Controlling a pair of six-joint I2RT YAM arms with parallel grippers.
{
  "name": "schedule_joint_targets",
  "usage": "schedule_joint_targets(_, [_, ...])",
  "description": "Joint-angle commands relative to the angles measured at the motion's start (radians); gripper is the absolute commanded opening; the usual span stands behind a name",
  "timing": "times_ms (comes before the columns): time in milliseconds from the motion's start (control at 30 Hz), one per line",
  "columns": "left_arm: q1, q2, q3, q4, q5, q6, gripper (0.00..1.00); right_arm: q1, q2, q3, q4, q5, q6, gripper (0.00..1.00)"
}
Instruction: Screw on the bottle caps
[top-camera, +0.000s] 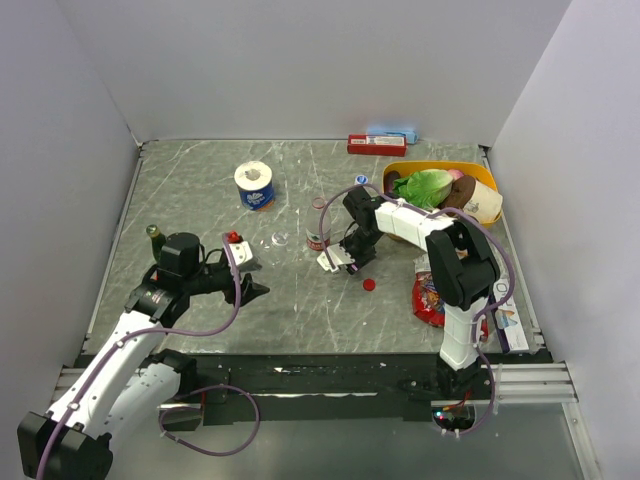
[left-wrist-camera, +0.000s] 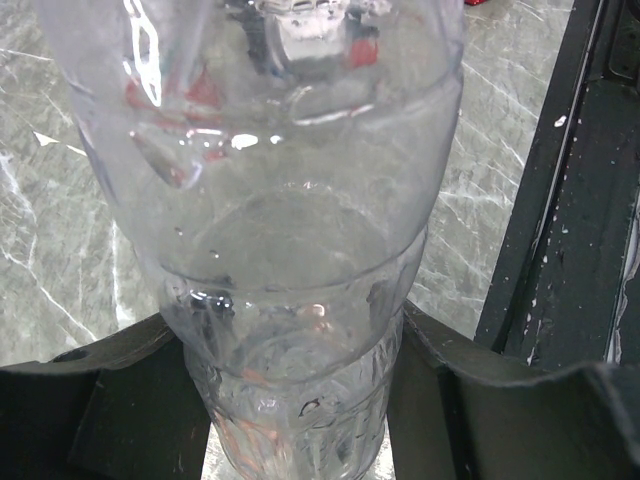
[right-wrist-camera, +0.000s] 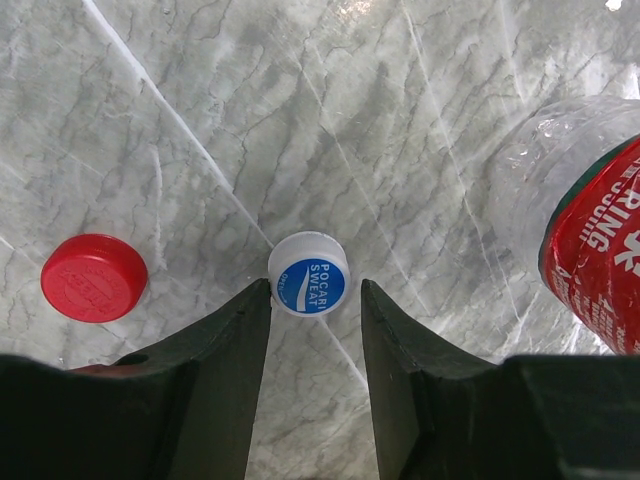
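The blue cap (right-wrist-camera: 309, 272) reads "POCARI SWEAT" in white on blue. It lies flat on the marble-patterned table (top-camera: 200, 300), printed face up, low in the middle of the right wrist view. The right gripper (right-wrist-camera: 315, 288) is spread, one dark finger on each side of the cap at its tips, and not closed on it.

The red cap (right-wrist-camera: 94, 277) lies flat at the left of that view, well clear of the fingers. It has raised lettering too faint to read. At the right edge is the red-labelled bottle (right-wrist-camera: 590, 250). White letters ending in "RING" show on its band; the rest is cut off. In the overhead view this bottle (top-camera: 316, 238) looks upright with its mouth uncovered, just left of the right gripper.

The left gripper (left-wrist-camera: 297, 340) pinches a clear bottle (left-wrist-camera: 290, 200), which has no label that I can see. The bottle's narrow part sits between the two fingers and its wide part fills the top of the left wrist view. Which end that is, I cannot tell.

Overhead, a second blue cap (top-camera: 361, 180) lies beside a yellow basin (top-camera: 485, 175) of leafy greens at upper right. A toilet roll with a blue wrapper (top-camera: 255, 185) stands at upper centre-left, a red box (top-camera: 376, 145) lies along the back wall, and a snack packet (top-camera: 428, 295) lies beside the right arm.
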Motion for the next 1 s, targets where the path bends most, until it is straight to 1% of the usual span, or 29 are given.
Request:
schedule_joint_targets(0, [0.004,0.001,0.002,0.052,0.001,-0.018,0.01,0.013,0.01,0.006,-0.005,-0.012,-0.005,0.48])
schedule_joint_targets(167, [0.004,0.006,0.001,0.057,-0.001,-0.018,0.01,0.019,0.026,0.013,-0.006,-0.012,0.004,0.44])
schedule_joint_targets(433, [0.004,0.01,-0.001,0.06,0.001,-0.018,0.01,0.022,0.036,0.02,-0.008,-0.012,0.013,0.46])
schedule_joint_targets(533, [0.004,0.012,-0.004,0.064,0.001,-0.02,0.01,0.025,0.032,0.021,-0.009,-0.018,0.022,0.42])
schedule_joint_targets(600, [0.004,0.012,-0.007,0.069,0.002,-0.02,0.01,0.025,0.026,0.018,-0.011,-0.023,0.028,0.41])
schedule_joint_targets(800, [0.004,0.01,-0.024,0.086,0.016,-0.017,0.01,0.022,-0.054,-0.032,-0.014,-0.038,0.067,0.36])
schedule_joint_targets(967, [0.001,0.023,-0.044,0.101,0.059,0.029,0.01,0.018,-0.204,-0.097,-0.064,-0.064,0.117,0.31])
